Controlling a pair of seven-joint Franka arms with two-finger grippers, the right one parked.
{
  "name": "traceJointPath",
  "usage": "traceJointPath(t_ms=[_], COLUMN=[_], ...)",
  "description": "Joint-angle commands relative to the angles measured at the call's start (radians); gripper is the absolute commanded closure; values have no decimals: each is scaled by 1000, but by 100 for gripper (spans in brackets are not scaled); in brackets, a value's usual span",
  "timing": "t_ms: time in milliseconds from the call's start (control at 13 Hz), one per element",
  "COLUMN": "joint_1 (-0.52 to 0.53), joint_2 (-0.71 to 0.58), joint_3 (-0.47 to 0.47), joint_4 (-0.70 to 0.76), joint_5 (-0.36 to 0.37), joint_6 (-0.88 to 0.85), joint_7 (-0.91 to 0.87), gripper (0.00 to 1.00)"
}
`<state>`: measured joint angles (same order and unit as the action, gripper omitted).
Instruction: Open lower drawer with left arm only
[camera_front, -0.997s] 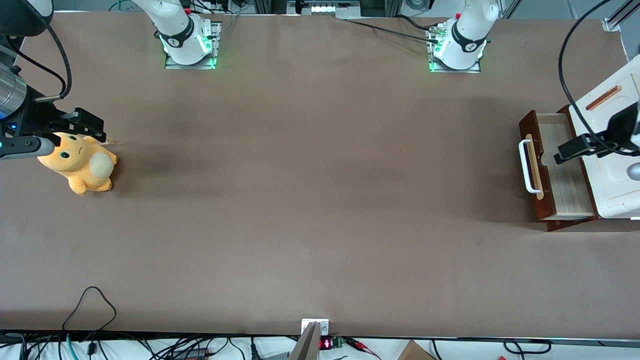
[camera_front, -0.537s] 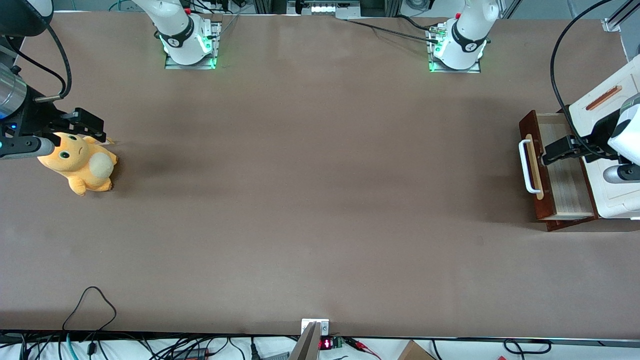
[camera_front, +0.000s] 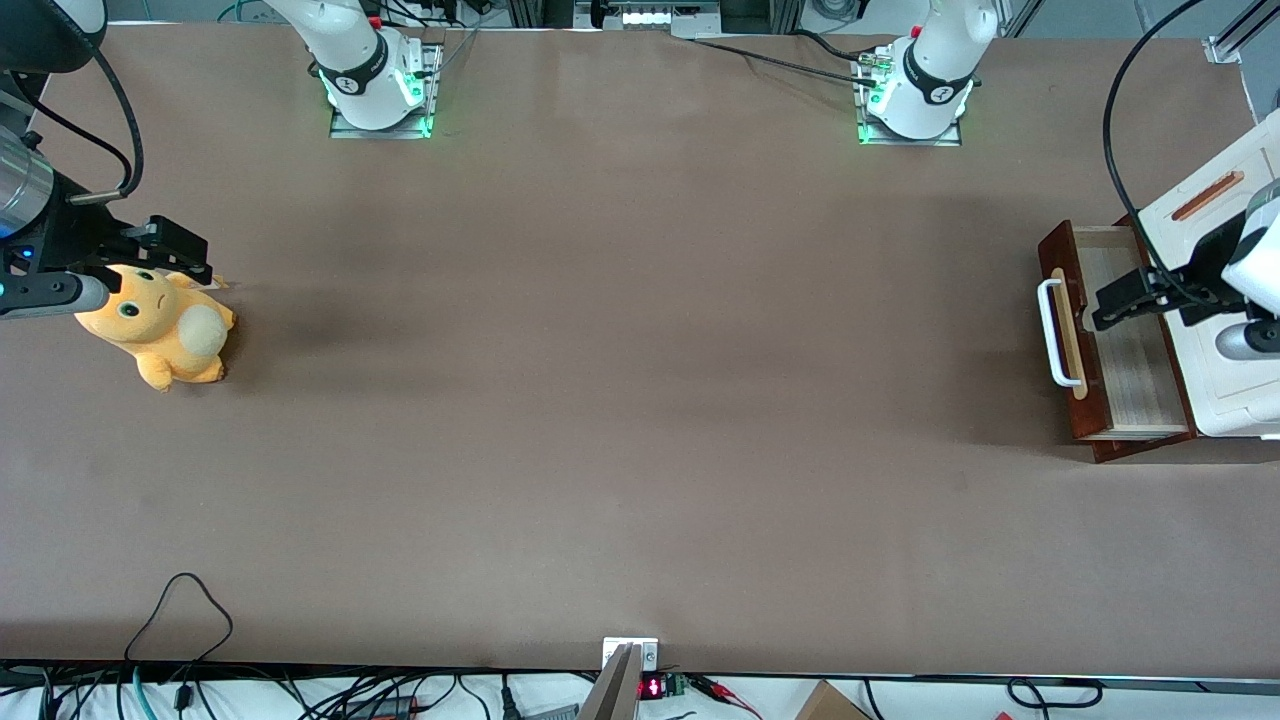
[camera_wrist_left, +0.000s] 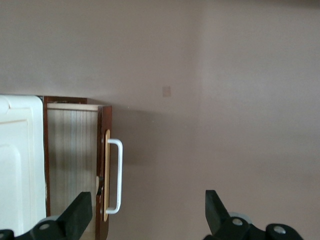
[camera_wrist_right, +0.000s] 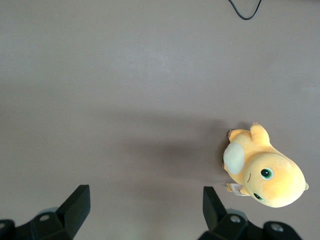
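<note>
Here the drawer (camera_front: 1110, 345) stands pulled out from under the white box (camera_front: 1225, 380) at the working arm's end of the table (camera_front: 640, 400), pale inside showing. The gripper (camera_front: 1105, 315) hovers above it, jaws spread wide, gripping nothing, clear of the handle (camera_wrist_left: 116, 176).

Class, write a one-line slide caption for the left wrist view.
Open claw above the pulled-out lower drawer and its white loop handle.

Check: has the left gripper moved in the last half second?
Yes. The left gripper, open, backed slightly from the white handle toward the cabinet, above the lower drawer.
</note>
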<state>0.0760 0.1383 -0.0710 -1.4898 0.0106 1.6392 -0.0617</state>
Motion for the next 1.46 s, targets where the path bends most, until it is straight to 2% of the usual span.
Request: traceJointPath(t_ms=[0,77,153,307,614,1381], joint_1=[4,4,1,-2,-5,2], joint_2=[-133,-170,-167,-161,-100,-85], joint_3=[-6,-6,-6,-7,-7,-4], joint_4=[-201,-284,-293,-262,-97,-75], joint_5=[-10,-11,-11,-11,3,-9], joint_6=[89,161,174,154,42,19], joint_7=[-1,9,11,5,5,14], gripper=[0,0,0,0,0,0])
